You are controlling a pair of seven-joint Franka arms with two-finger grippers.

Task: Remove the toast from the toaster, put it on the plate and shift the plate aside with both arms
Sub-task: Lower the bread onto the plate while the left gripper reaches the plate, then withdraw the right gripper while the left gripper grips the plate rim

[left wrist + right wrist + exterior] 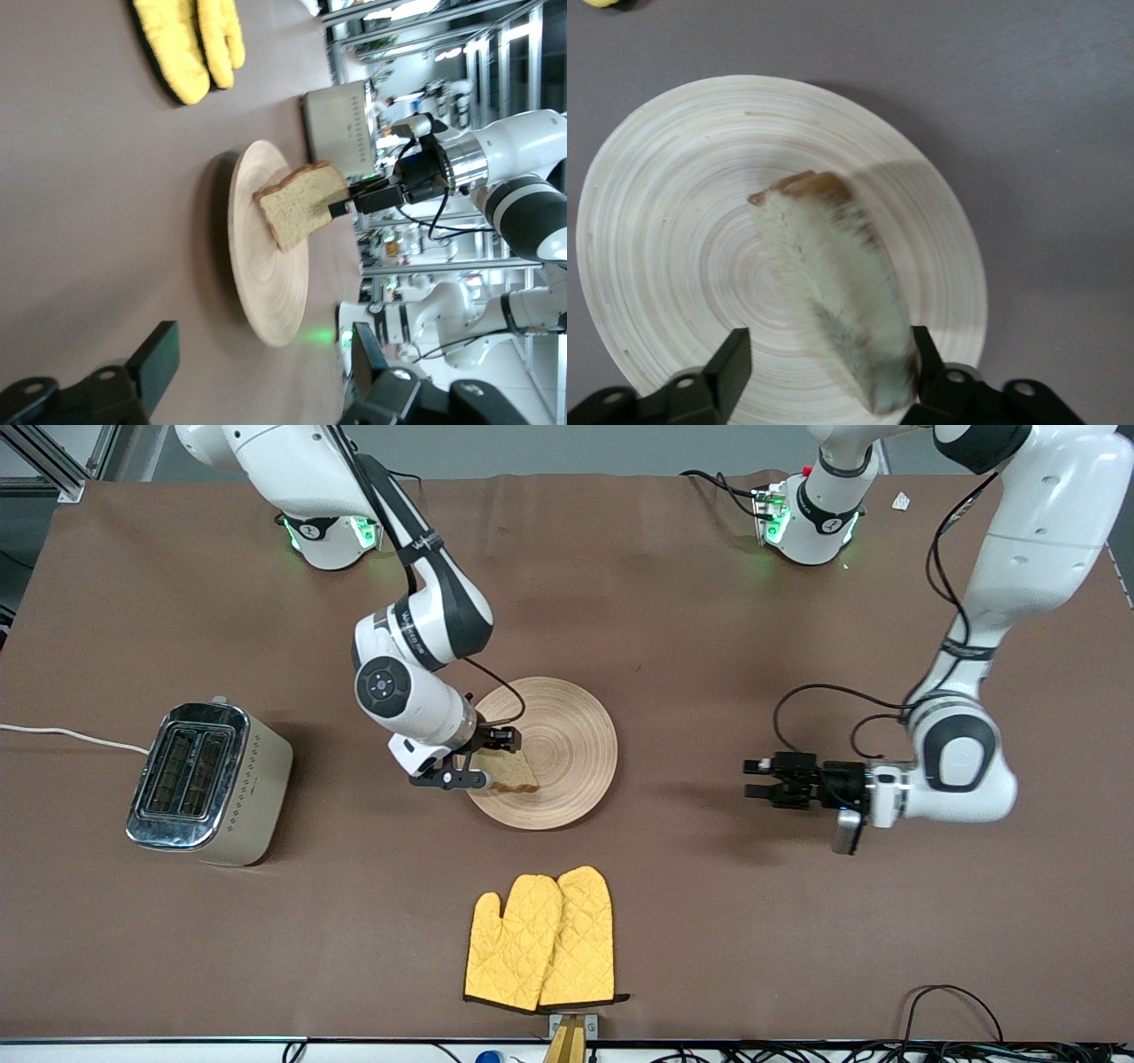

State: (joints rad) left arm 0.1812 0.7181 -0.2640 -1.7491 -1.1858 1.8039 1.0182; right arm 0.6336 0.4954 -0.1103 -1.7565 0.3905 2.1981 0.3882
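One toast [511,773] is just released from our right tool [469,760] over the plate [567,731] rim nearest the toaster [208,782]; our left tool [760,779] waits wide, open bench [673,638] between; mitts [542,939] lie nearer the camera.

My big brown table and what sits on it

My table [709,646] has a brown cloth over it. The round wooden plate [567,735] lies flat near the middle. A shiny toaster [205,782] stands toward my right arm's end, and its white cord [62,735] runs off the table edge there. Two yellow oven mitts [540,941] lie side by side, touching, nearer to the front camera than the plate. My two arm bases [332,536] glow green at the edge farthest from that camera. A small white scrap [901,502] lies near my left arm's base.
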